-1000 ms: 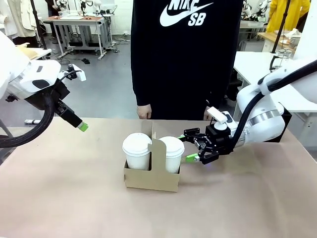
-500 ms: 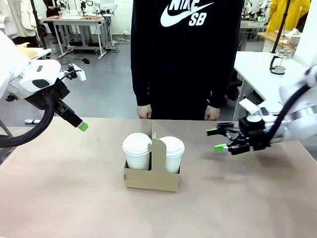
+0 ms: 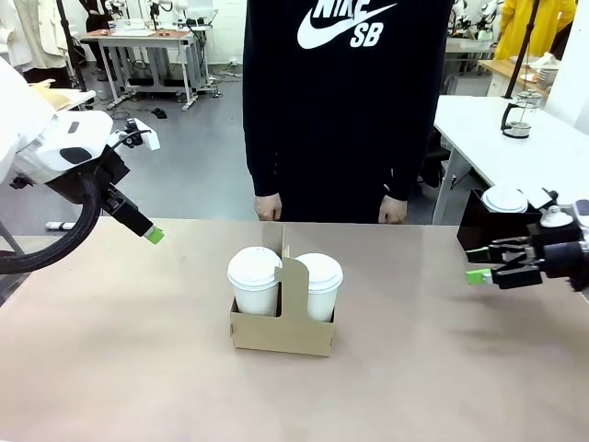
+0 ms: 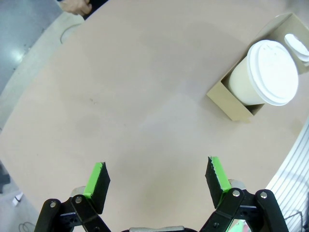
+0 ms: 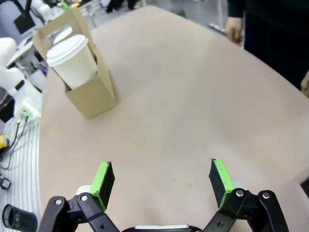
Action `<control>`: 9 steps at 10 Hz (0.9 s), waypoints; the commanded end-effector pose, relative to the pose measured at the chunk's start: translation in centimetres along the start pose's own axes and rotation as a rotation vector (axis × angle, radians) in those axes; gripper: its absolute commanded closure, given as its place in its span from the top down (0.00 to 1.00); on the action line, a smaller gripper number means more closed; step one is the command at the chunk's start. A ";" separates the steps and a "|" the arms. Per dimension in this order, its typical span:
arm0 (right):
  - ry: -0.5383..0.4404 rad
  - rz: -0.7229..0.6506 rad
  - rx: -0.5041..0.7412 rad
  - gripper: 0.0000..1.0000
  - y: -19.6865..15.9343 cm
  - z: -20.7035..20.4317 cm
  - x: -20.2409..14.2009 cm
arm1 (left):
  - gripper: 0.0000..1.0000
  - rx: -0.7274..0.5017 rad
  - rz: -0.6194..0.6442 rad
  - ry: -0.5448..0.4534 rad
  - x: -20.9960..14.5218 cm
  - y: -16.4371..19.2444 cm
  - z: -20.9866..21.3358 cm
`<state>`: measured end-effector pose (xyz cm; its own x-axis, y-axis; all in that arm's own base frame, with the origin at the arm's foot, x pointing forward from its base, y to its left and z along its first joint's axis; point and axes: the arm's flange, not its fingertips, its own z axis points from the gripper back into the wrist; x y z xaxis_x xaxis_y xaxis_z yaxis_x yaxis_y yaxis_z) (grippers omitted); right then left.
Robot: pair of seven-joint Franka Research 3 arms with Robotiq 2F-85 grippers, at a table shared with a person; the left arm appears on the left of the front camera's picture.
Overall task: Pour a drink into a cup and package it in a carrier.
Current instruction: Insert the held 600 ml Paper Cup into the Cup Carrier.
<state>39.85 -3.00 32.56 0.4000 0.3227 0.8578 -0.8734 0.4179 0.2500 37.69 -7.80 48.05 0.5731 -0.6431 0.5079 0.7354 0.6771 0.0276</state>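
- The right pincer [image 3: 486, 262] stood with its green pads apart and empty, low over the surface [image 3: 442, 368], well clear of the carrier [image 3: 282, 327].
- The left pincer [image 3: 152, 234], fingers likewise spread and holding nothing, hung above the surface's left side.
- Two lidded cups [image 3: 255, 279] sat upright in the carrier's slots, either side of its handle tab [image 3: 293, 285].
- The packaging looked done; a good finish likely meant keeping both arms wide of the carrier, so no cup tipped.
- A person [image 3: 345, 101] stood at the far edge.
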 end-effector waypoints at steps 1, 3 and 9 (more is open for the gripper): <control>0.030 -0.042 -0.026 1.00 1.6 1.0 0.5 | 1.00 0.006 0.013 0.002 0.0 0.0 -0.1; 0.034 -0.071 -0.072 1.00 1.7 1.2 0.4 | 1.00 0.006 0.013 0.002 0.0 0.0 -0.1; 0.007 -0.023 -0.028 1.00 0.1 1.1 0.4 | 1.00 0.006 0.013 0.002 0.0 0.0 -0.1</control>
<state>39.67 -3.81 33.34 0.4333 0.3175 0.8435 -0.8488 0.4583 0.2636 37.69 -7.80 48.04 0.5733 -0.6431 0.5077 0.7353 0.6772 0.0275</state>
